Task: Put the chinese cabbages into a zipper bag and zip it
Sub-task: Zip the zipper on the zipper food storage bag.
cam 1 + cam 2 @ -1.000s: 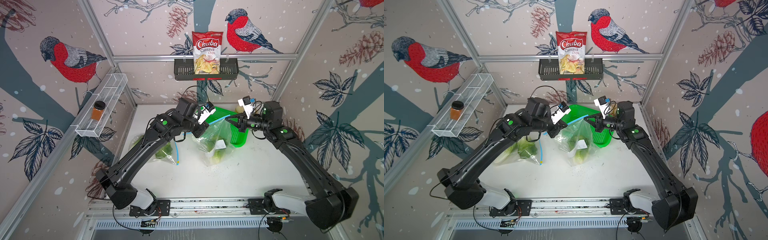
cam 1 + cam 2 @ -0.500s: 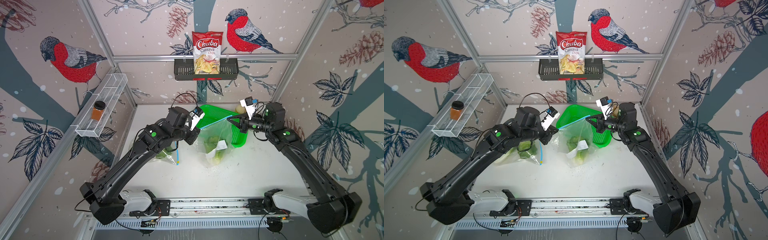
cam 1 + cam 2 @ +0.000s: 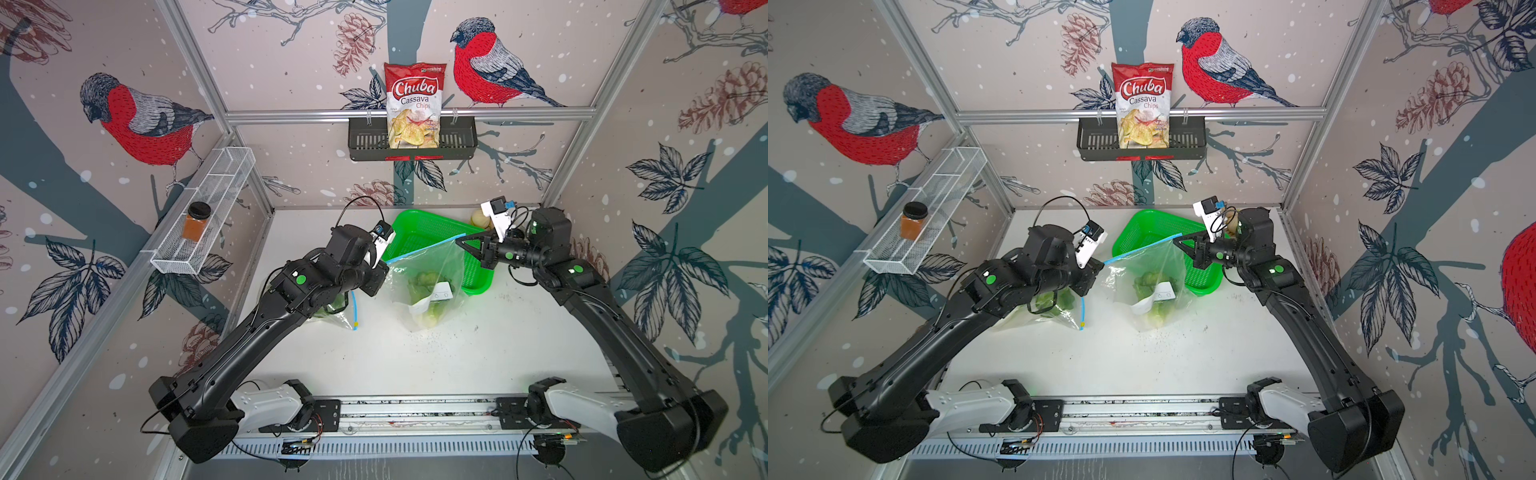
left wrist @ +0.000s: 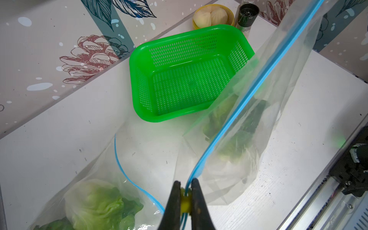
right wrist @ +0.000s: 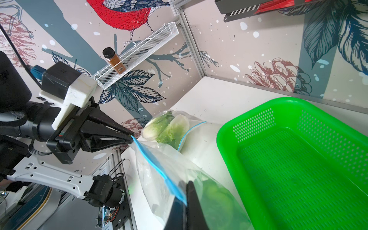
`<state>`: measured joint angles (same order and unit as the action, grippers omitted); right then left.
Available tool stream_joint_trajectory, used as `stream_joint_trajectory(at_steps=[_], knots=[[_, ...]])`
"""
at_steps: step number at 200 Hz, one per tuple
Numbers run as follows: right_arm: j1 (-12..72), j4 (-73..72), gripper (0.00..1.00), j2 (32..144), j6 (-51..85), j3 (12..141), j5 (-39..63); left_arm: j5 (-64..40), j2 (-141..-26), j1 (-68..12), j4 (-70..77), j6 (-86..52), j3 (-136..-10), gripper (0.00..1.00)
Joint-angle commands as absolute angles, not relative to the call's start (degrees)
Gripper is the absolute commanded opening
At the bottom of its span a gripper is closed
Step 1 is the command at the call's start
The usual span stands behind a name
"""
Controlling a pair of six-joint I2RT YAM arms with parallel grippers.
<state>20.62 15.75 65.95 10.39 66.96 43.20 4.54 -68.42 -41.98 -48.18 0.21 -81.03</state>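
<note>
A clear zipper bag [image 3: 428, 291] [image 3: 1152, 293] hangs between my two grippers in both top views, its blue zip strip [image 4: 249, 93] [image 5: 157, 169] pulled taut. Green chinese cabbages [image 4: 229, 143] [image 3: 424, 282] lie in its bottom. My left gripper [image 4: 185, 184] [image 3: 386, 266] is shut on the yellow slider [image 4: 185, 201] at the strip's left end. My right gripper [image 5: 186, 196] [image 3: 459, 241] is shut on the bag's other top corner, just in front of the green basket [image 3: 428, 237].
A second clear bag [image 4: 95, 201] [image 3: 1054, 303] holding a leafy head lies on the table under my left arm. The green basket [image 4: 189, 79] stands empty behind the bag. Pale buns in a yellow bowl [image 4: 211, 16] and a dark bottle [image 4: 248, 14] sit at the back wall.
My left gripper has moved left and toward the front along the zip strip, away from the right gripper. The strip between them is longer now. The right gripper has barely moved.
</note>
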Motion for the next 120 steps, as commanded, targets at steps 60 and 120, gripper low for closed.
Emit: stream_joint_trajectory(at_steps=[60,120], knots=[[24.63,18.9,0.0,67.15,7.45,71.09,36.88,9.71,-66.9,-41.14,-51.56,-1.14,-80.89,0.0],[21.41,17.27,0.0,66.89,10.53,71.44,37.03,9.29,-64.38,-39.93,-51.14,-2.03,-77.41,0.0]])
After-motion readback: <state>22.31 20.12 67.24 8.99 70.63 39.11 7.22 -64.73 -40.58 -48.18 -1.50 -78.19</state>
